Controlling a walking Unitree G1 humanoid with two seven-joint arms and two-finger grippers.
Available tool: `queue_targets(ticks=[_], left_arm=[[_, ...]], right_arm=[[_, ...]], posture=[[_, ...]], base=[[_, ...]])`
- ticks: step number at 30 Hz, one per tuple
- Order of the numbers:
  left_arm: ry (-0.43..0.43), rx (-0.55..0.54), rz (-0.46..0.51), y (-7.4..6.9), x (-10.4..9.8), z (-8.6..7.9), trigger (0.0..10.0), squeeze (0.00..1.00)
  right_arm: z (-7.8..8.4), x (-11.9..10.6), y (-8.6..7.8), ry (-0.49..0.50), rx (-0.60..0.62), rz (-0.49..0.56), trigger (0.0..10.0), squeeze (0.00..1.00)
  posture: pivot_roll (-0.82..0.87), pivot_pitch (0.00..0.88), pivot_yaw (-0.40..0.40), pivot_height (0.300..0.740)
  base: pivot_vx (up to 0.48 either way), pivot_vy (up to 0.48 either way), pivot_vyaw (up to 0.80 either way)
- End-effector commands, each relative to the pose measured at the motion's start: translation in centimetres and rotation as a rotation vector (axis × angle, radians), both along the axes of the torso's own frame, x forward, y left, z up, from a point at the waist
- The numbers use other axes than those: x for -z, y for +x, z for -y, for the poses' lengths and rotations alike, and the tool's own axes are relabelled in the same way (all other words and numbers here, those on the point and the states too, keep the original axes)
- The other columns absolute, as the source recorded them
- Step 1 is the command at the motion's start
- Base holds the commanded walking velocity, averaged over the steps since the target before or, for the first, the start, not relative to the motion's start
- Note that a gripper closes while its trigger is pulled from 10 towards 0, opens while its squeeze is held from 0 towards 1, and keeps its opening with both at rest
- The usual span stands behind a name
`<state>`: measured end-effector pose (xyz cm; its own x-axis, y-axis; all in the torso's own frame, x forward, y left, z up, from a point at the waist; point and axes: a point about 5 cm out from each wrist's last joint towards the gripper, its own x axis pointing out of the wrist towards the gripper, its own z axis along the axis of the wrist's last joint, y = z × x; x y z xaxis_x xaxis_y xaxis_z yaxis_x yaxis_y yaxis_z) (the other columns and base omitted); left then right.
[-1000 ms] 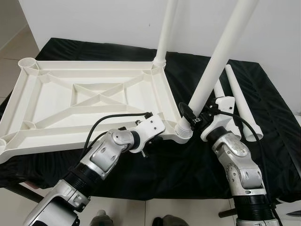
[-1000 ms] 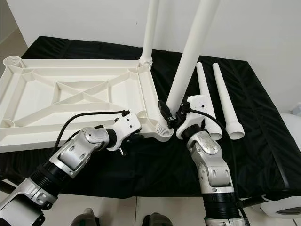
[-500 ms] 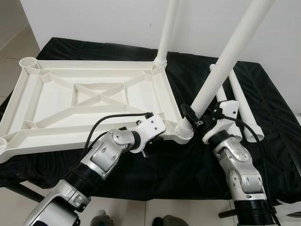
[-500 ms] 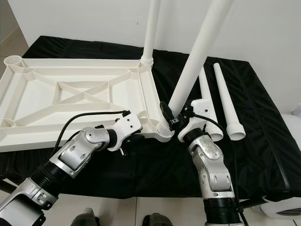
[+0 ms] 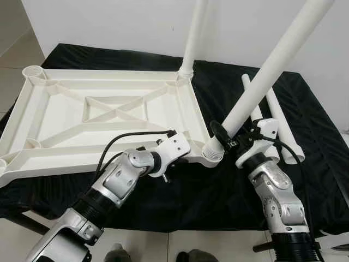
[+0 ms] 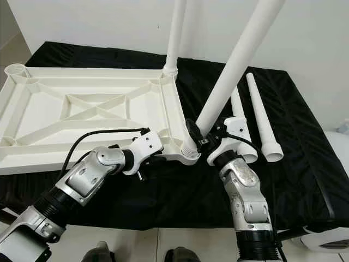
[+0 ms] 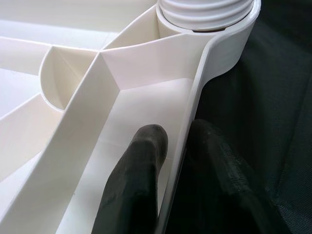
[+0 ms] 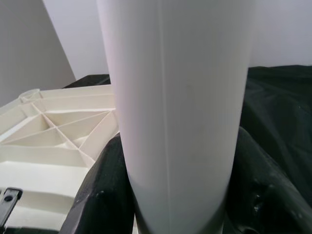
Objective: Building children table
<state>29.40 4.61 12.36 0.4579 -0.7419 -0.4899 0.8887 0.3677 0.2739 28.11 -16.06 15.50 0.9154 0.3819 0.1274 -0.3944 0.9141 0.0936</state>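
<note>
The tilted leg [image 5: 272, 65] and the upright leg [image 5: 193, 33] both run off the top edge, their upper ends unseen. Under the left wrist [image 5: 173, 148], the fingers and the rim they pinch are hidden in the eye views. The top [image 5: 65, 120] is cut off at the left edge.

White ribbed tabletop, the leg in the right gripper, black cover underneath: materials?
White ribbed tabletop: likely moulded plastic, smooth satin, with thin cast ribs. White tapered leg in the right gripper: probably the same plastic, threaded collar at its base. Black cover: woven fabric, matte, wrinkled.
</note>
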Motion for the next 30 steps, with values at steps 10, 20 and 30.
queue_targets(ticks=[10,20,30], left_arm=[[-0.035,0.028,0.087,0.2,-2.0,0.3,10.0,0.00],[-0.039,0.031,0.092,0.3,-2.1,0.3,10.0,0.00],[-0.045,0.028,0.097,0.4,-2.2,0.3,10.0,0.00]], right_arm=[[0.5,3.8,-0.5,-0.086,0.045,-0.180,10.0,0.00],[-0.4,3.7,-1.1,-0.168,-0.024,-0.144,10.0,0.00],[-0.8,4.0,-2.0,-0.176,-0.077,-0.136,10.0,0.00]], posture=[[0.04,0.040,-0.073,0.740],[0.04,0.035,-0.073,0.740],[0.03,0.034,-0.075,0.740]], base=[[0.000,0.000,0.00],[0.000,0.000,0.00],[0.000,0.000,0.00]])
